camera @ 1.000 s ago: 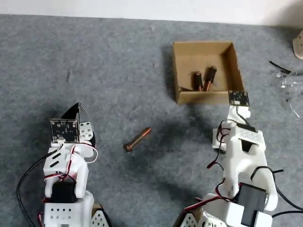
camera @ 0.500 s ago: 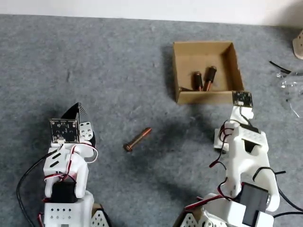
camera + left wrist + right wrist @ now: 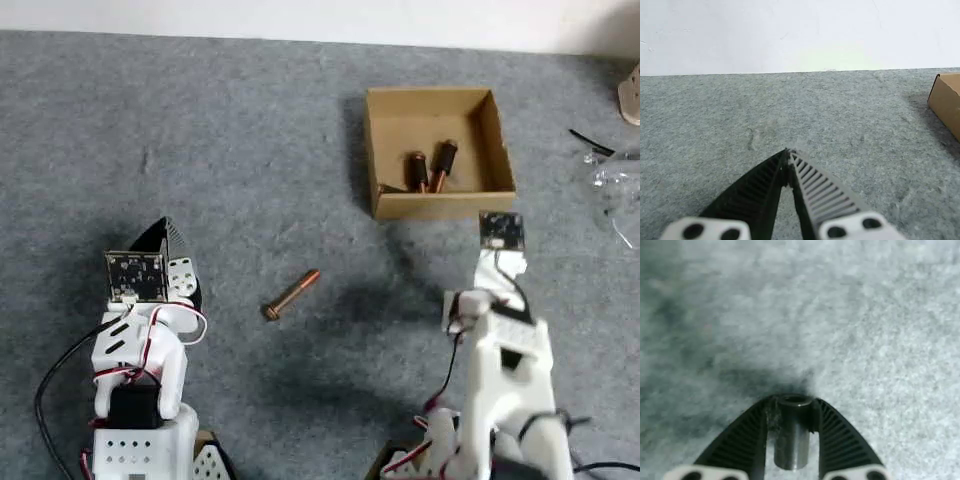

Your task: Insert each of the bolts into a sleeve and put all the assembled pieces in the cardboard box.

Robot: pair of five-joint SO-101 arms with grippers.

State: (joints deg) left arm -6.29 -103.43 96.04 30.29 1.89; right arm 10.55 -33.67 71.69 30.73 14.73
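Currently | right gripper [image 3: 792,407]: ribbed black jaws clamped on a dark, smooth cylindrical sleeve [image 3: 791,440] | left gripper [image 3: 788,154]: ribbed jaws pressed together at the tips | coppery bolt [image 3: 291,295]: laid on fuzzy grey felt [image 3: 200,120], centre of the high view | square cardboard box [image 3: 440,205]: upper right of the high view, two assembled pieces [image 3: 430,168] contained

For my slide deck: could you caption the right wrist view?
Right tool gripping a dark cylindrical metal sleeve above the grey felt table cover.
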